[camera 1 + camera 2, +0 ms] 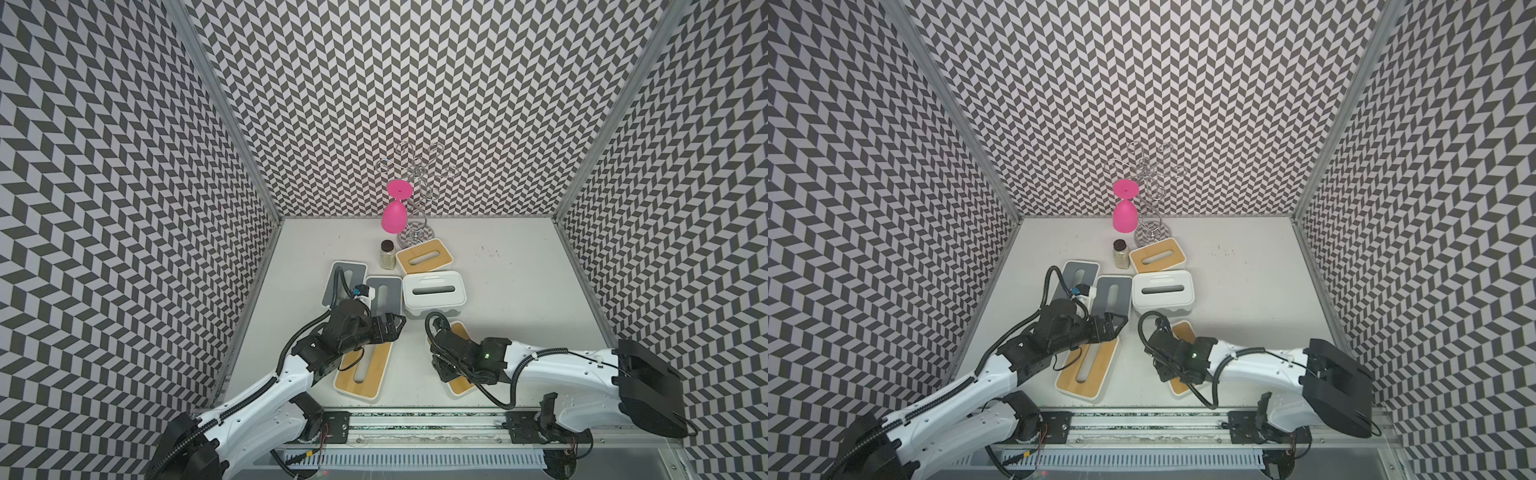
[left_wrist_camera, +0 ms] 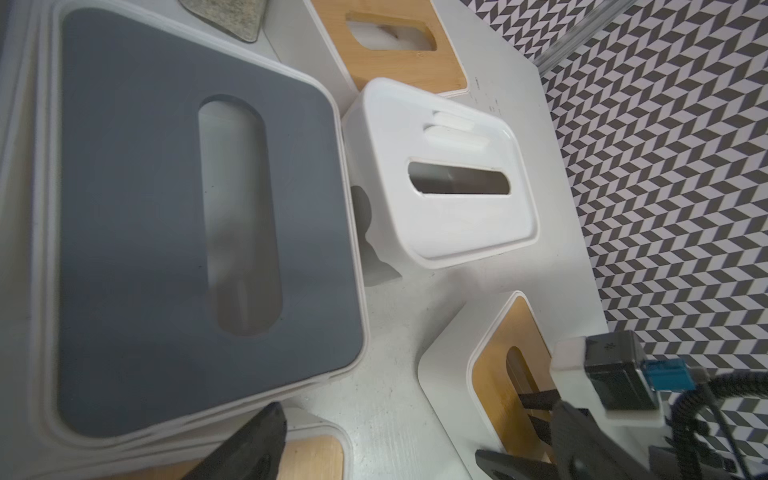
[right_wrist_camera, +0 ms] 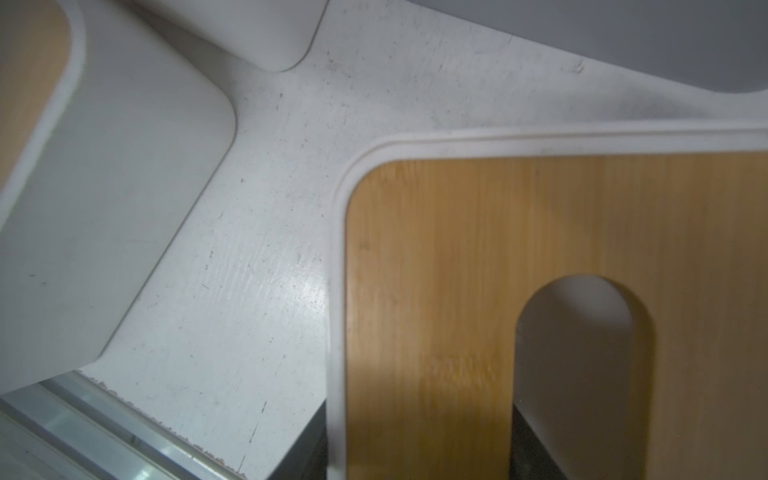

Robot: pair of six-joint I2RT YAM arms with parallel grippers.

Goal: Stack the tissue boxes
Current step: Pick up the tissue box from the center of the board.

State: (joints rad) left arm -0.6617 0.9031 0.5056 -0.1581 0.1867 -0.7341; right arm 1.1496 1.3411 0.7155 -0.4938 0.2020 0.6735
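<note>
The right gripper [image 1: 448,368] is clamped on the bamboo-lidded tissue box [image 1: 462,385] directly beneath it, with 1 finger [image 3: 528,449] down in the lid slot and the other outside the box's long side. The left gripper [image 1: 394,327] hangs with its jaws wide apart over the near edge of a grey-lidded box [image 1: 384,293]. The all-white box [image 1: 434,293] sits just ahead and to its right, and a second bamboo box [image 1: 363,370] lies under its wrist.

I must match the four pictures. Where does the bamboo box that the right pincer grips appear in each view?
Top views: the bamboo box lies front right in both, partly covered.
Left wrist: in the picture's lower right.
Right wrist: it fills the picture's lower right.
Landmark: the white box, just behind it; I cannot tell whether the right wrist view shows it.
</note>
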